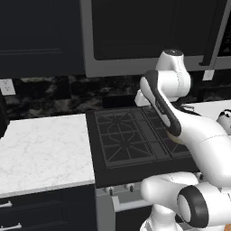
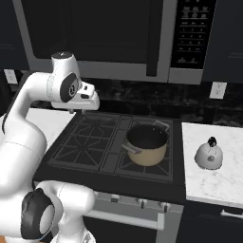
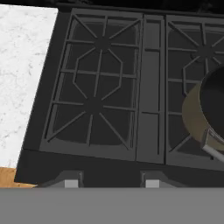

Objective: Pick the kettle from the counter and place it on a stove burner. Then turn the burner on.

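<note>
Left counter [image 1: 40,149] is bare marble, nothing staged there. Left burners [image 3: 94,76] are free, grates unobstructed, so by my read that's the likely landing spot for the kettle.

Arm is parked high over the back of the cooktop [image 2: 109,147], hand aimed straight down. Looks like a survey pose, not a reach. Hand view looks down on the left grates, centre strip and part of the right grates.

Pot [image 2: 147,144] sits on the front right burner, handle sticking toward the front left. That burner is taken; placing the kettle there would mean a clash.

Kettle [image 2: 209,154] is upright on the right counter [image 2: 213,180], just beside the stove's right edge, well apart from the hand. Untouched, so the pick isn't started. Arm has to swing right across the pot to get there; I'd watch for the pot handle on the way back.

Hidden or unclear:
- Gripper [image 2: 88,102]: hand body visible in the right base view, but the fingers aren't resolvable. Hand view shows both fingertips at the bottom. They're set wide apart. Nothing held, as far as I can see.
- Left base view: arm blocks the right half of the stove; the pot shows as a tan sliver, the kettle is cut off at the right edge.
- Hand view crops the pot at the right.
- Knobs [image 2: 142,203] are small on the front panel; positions unreadable.
</note>
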